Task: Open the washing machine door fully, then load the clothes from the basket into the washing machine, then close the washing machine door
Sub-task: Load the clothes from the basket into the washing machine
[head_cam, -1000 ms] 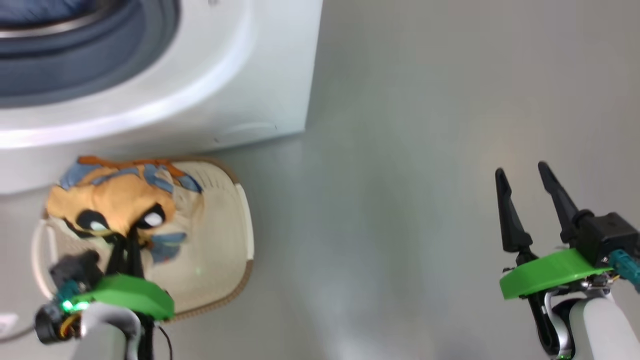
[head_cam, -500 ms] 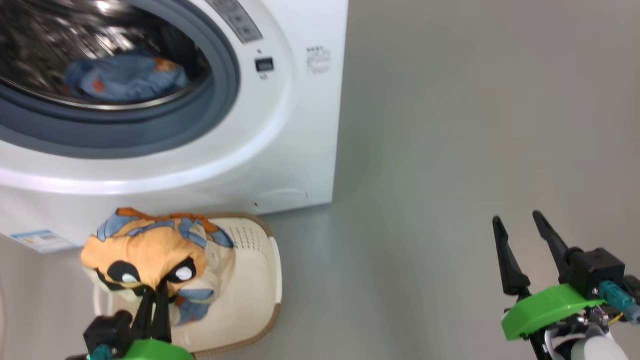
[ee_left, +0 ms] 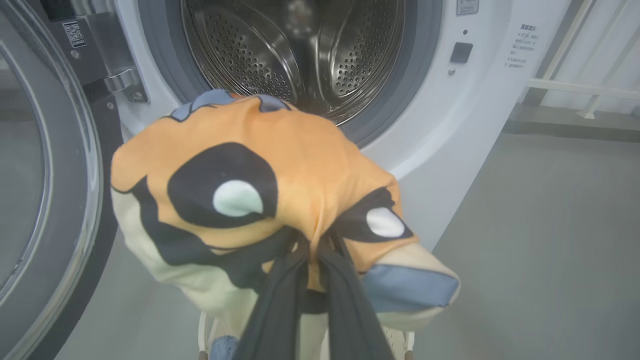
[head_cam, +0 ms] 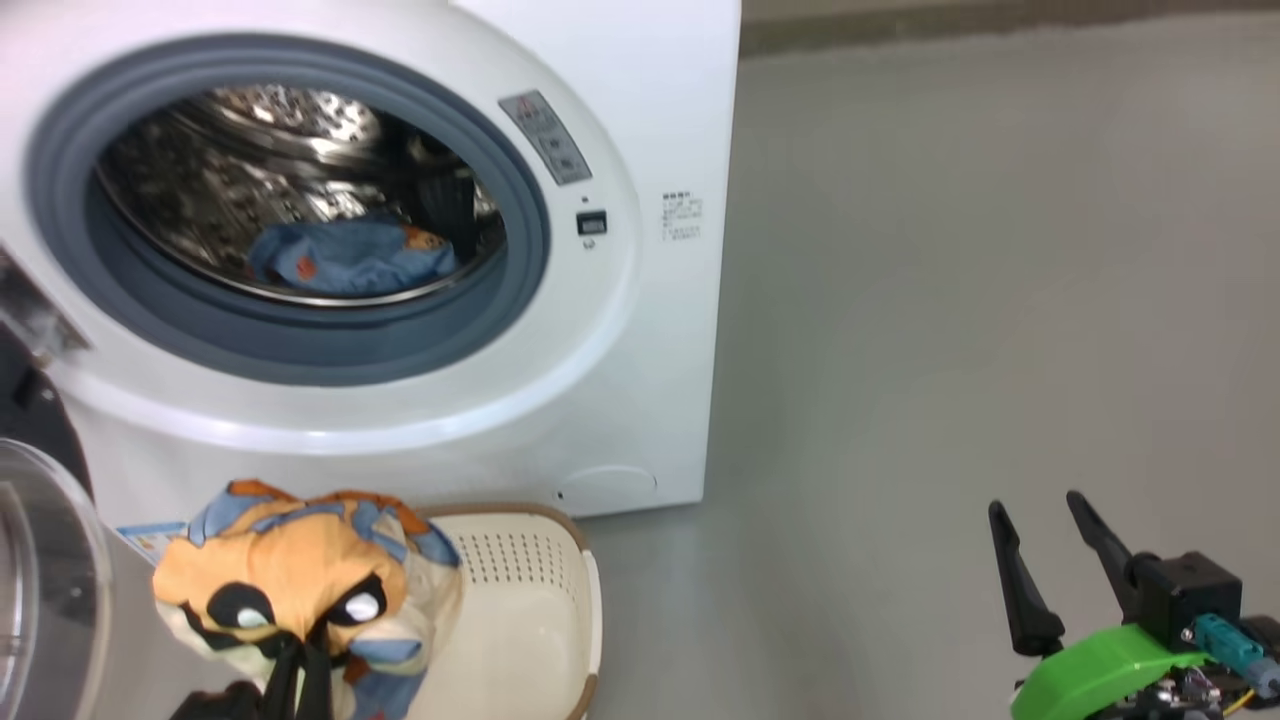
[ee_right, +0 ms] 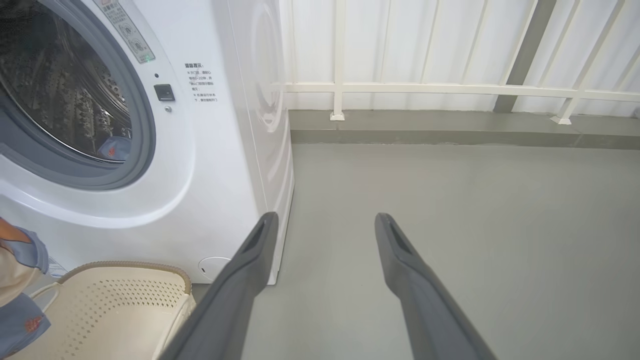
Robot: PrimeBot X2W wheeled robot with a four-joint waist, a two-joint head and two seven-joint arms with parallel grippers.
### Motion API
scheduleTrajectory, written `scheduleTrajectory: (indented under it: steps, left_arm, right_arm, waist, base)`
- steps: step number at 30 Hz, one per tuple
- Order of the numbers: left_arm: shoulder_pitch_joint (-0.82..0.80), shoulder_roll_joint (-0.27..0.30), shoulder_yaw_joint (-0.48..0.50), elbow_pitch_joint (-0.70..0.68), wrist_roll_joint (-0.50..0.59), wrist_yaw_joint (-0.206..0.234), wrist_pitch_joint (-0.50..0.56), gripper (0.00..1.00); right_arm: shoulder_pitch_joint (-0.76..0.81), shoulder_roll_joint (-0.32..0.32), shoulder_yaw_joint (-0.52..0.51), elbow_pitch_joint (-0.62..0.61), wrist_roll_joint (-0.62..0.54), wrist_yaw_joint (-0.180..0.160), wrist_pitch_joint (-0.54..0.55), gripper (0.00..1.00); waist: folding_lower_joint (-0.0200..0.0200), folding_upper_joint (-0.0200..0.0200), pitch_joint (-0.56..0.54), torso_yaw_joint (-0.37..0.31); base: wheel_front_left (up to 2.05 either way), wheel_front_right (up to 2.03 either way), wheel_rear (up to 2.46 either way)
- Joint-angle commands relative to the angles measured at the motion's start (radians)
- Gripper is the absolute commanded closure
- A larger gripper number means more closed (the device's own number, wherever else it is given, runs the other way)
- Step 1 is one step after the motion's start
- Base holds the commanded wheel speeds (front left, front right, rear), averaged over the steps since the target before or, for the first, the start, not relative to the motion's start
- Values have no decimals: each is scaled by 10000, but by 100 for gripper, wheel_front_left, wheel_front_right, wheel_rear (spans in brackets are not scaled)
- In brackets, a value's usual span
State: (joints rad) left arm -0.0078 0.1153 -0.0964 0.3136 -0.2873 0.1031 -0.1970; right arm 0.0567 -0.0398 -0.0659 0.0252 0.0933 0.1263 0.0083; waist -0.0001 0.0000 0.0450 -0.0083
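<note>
Pinching left gripper [ee_left: 311,245]: our two dark fingers are squeezed tight on a fold of the orange and cream garment [ee_left: 280,165]. They have not let go in the last moment.
Orange and cream garment: it hangs from our fingers, up off the basket [head_cam: 520,570], with its big cartoon eyes facing us.
Basket: it sits on the floor [head_cam: 950,300] just in front of the washing machine [head_cam: 640,330]. The part we can see looks bare.
What changed: our head has looked up, so the whole picture slid down. Now we see the round mouth and the shiny drum [head_cam: 280,150], not just the bottom of the front.
Light blue garment [head_cam: 350,262]: it already lies inside the drum.
Washing machine door [ee_left: 30,165]: it is swung open, off to our left.
Right gripper [ee_right: 326,220]: its fingers are spread wide with nothing in them. It hangs over bare floor, well apart from the machine's mouth, same as before.
What it means: we think one garment is in and this one goes next. Then we shut the door.
</note>
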Motion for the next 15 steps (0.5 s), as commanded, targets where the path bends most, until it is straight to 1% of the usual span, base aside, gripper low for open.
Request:
scheduleTrajectory:
  steps: [1, 15]
  left_arm:
    - [30, 223, 280, -446, 86, 86, 39, 100]
    - [566, 387, 291, -1231, -9, 338, 474, 100]
  right_arm:
    - [-2, -104, 227, -315, -74, 44, 65, 0]
    - [268, -104, 328, -395, 109, 44, 115, 0]
  waist:
    - [1, 0, -514, 167]
    - [1, 0, -817, 235]
  base:
    - [0, 0, 0]
    - [0, 0, 0]
